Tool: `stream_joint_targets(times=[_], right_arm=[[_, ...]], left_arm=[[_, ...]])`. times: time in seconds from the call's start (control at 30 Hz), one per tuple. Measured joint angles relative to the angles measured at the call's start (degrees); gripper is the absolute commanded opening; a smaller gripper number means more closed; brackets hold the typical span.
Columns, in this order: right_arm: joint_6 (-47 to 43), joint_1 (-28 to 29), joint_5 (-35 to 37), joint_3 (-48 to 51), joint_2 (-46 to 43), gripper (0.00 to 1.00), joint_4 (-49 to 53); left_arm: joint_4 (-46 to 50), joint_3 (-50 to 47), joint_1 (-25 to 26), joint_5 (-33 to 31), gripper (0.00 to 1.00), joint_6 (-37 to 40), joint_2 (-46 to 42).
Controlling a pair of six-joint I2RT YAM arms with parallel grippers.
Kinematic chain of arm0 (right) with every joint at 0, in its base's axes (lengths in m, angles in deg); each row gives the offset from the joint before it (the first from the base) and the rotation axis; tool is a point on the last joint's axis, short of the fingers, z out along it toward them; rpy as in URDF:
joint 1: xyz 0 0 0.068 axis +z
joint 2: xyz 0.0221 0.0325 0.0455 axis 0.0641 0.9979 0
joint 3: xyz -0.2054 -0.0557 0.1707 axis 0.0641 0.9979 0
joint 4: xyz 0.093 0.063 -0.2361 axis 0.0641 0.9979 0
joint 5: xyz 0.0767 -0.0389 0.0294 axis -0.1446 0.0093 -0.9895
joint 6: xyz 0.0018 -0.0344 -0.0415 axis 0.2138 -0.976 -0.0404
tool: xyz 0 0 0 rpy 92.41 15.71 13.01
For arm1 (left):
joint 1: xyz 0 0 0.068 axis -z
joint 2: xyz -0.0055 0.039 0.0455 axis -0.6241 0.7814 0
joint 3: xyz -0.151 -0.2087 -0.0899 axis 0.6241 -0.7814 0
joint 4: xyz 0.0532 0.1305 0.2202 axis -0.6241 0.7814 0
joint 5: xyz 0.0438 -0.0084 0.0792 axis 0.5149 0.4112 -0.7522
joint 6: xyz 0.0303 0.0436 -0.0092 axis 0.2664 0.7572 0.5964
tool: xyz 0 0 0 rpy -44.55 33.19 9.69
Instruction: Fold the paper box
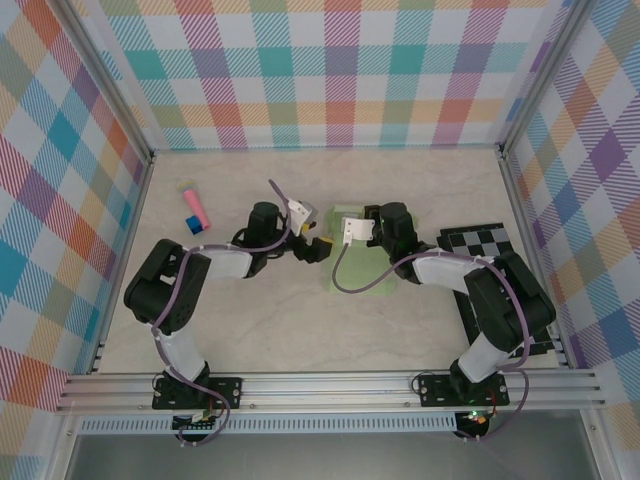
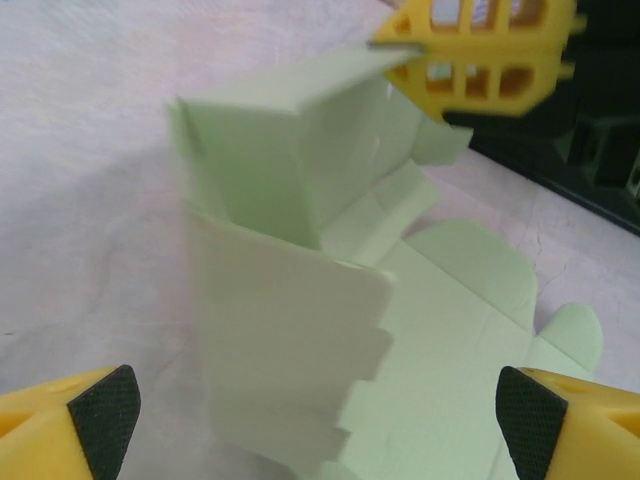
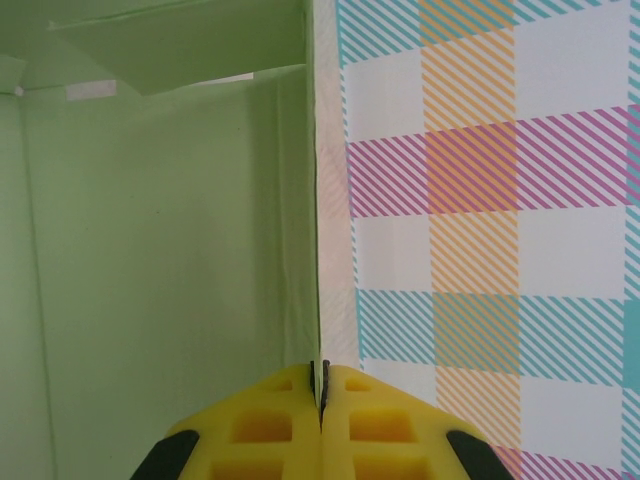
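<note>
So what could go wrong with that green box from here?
1. The right gripper pinches only the thin edge of one panel of the paper box; the card might slip out or crease there.
2. The left gripper is open and holds nothing, so the half-raised walls could sag flat.
3. The stepped flap stands between its fingers; closing now might crumple it.

Black-and-white arms (image 1: 225,265), purple cables (image 1: 334,278), yellow pincer fingers (image 2: 585,425) (black pads (image 2: 105,420))
</note>
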Motion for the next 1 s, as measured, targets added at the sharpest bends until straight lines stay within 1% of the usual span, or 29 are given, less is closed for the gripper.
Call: stream_joint_targets(times=[0.13,0.27,0.53,0.7,0.8,1.0], right_arm=[[0.8,-0.1,-0.1,0.0,0.0,0.0,-0.3],[1.6,-0.5,-0.1,0.0,0.0,0.0,-0.9],[3.4,-1.9,-2.0,0.1,-2.6,0.0,-0.7],[3.7,-2.1,-3.6,0.1,-4.2,0.0,-0.3],[3.7,-2.0,-4.2,0.2,-4.2,0.0,0.9],[3.7,-2.0,-4.7,0.2,-4.2,0.0,1.8]], left_arm=[[1.3,-0.2,2.1,-5.2,0.95,1.8,0.4],[4.9,-0.1,3.6,-10.4,0.93,4.8,0.4],[13.4,0.7,4.2,-14.8,0.9,13.4,0.4],[14.0,1.2,3.4,-14.9,0.9,13.8,0.4],[13.6,1.3,2.3,-12.5,0.91,12.9,0.2],[11.8,2.4,-0.7,-7.9,0.91,8.7,0.0]])
